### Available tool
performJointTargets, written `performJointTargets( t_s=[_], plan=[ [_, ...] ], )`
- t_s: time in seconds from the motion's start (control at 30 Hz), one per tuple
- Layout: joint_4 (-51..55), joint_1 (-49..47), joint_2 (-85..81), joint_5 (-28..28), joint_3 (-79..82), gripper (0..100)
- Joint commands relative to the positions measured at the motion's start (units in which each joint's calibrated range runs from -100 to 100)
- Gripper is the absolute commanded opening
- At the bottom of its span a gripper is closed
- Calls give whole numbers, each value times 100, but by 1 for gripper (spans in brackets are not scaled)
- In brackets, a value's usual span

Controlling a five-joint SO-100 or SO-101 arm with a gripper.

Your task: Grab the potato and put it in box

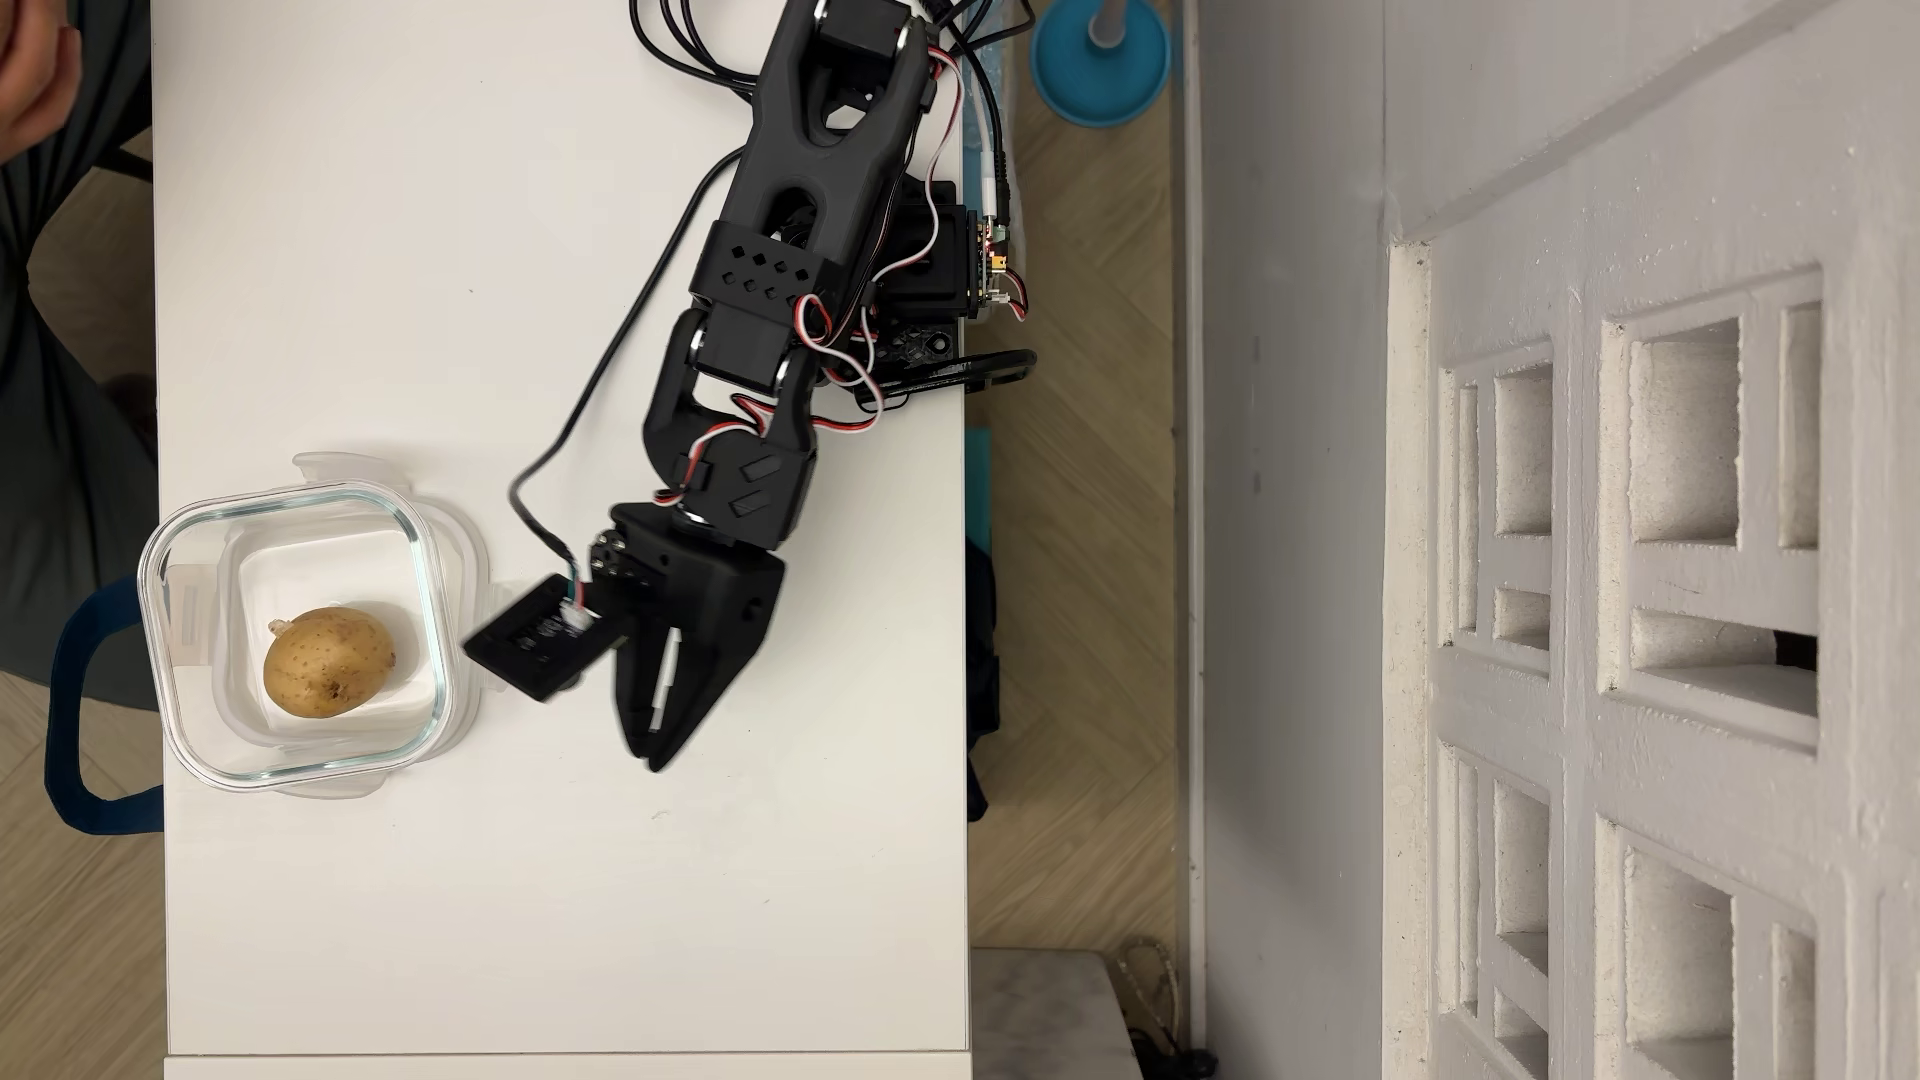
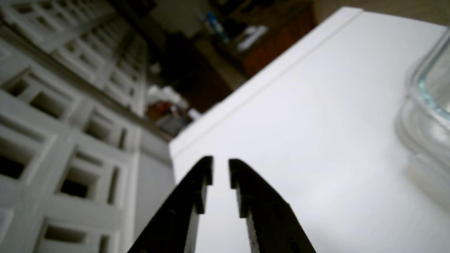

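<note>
The potato (image 1: 329,663), yellow-tan with brown speckles, lies inside the box (image 1: 312,774), a clear glass container resting on its plastic lid at the table's left edge in the overhead view. My gripper (image 1: 649,753) hovers over bare table to the right of the box, apart from it, pointing toward the bottom of that view. In the wrist view the gripper (image 2: 220,161) shows a narrow gap between its black fingertips with nothing in it. A blurred corner of the box (image 2: 428,102) sits at that view's right edge; the potato is out of sight there.
The white table (image 1: 561,914) ends just left of the box and right of the arm. The wrist camera block (image 1: 535,644) sticks out toward the box. Black cables (image 1: 613,343) trail across the table. A person (image 1: 42,312) sits at the left; a white lattice wall (image 1: 1662,623) stands right.
</note>
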Motion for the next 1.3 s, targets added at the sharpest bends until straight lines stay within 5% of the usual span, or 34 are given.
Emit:
performJointTargets(
  t_s=[0.0,0.17,0.5,0.9,1.27],
  plan=[
    [419,-492,-65,17,2,4],
    [1456,-598,-142,17,2,4],
    [1761,-690,-168,-33,2,4],
    [1291,-3663,-176,291,2,4],
    [2346,-3723,-125,341,2,4]
  ],
)
